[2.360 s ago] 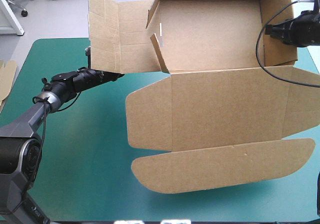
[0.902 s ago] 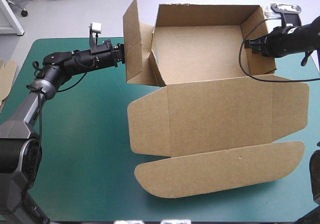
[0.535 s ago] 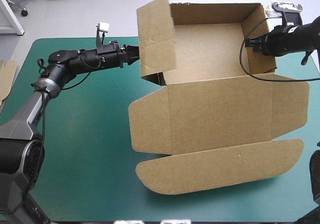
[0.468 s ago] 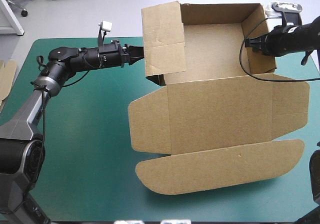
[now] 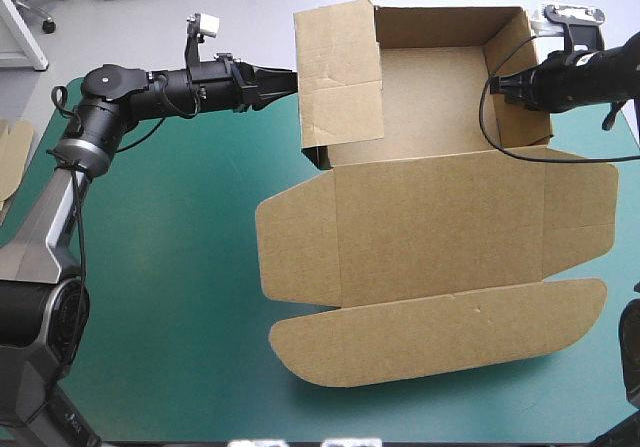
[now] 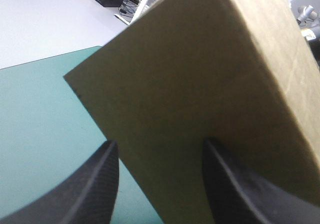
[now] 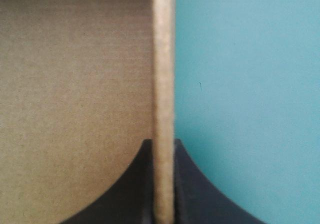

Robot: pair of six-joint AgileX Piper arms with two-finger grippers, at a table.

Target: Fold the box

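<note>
The brown box (image 5: 430, 217) lies as an open tray at the far side of the table, its lid (image 5: 440, 347) flat toward the front. The tray's left wall (image 5: 340, 77) stands upright, leaning a little over the tray. My left gripper (image 5: 288, 77) is open at that wall's outer face. In the left wrist view (image 6: 161, 142) its black fingers (image 6: 100, 184) stand apart, and the brown wall (image 6: 210, 83) fills the space just ahead of them. My right gripper (image 5: 497, 85) is shut on the tray's right wall (image 5: 510, 57). The board's edge (image 7: 162, 58) runs straight between its fingers (image 7: 162, 141).
An edge of more brown board (image 5: 10, 157) shows at the table's left edge. Bare teal-green cover (image 5: 160, 267) stretches left of the box and along the front edge. The box's far wall (image 5: 450, 22) stands near the table's far edge.
The left wall panel swung from lying outward to standing upright at the tray's side. My left gripper followed it rightward and opened its fingers. The right gripper kept its hold.
</note>
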